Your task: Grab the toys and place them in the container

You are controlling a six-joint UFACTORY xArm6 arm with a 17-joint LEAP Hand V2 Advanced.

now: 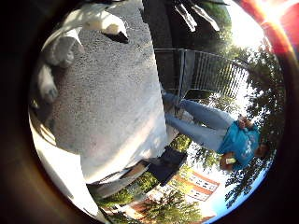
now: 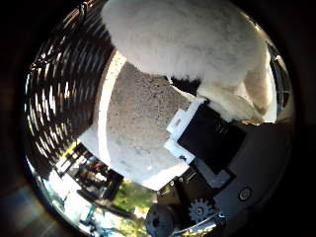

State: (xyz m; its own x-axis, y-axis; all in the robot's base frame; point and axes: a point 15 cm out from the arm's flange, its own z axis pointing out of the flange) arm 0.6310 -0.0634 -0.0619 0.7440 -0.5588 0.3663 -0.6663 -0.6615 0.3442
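Fluffy white plush toy (image 2: 187, 44) lies close against the palm, over the grey speckled table (image 2: 138, 128); the hand (image 2: 207, 143) looks curled round it. Probably light, squashy, best held by its body.

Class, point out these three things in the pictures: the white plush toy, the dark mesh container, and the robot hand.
white plush toy (image 2: 192, 39), thumb-side view, fluffy body
mesh container (image 2: 59, 94), thumb-side view, woven wall
hand (image 2: 207, 138), thumb-side view, black and white finger
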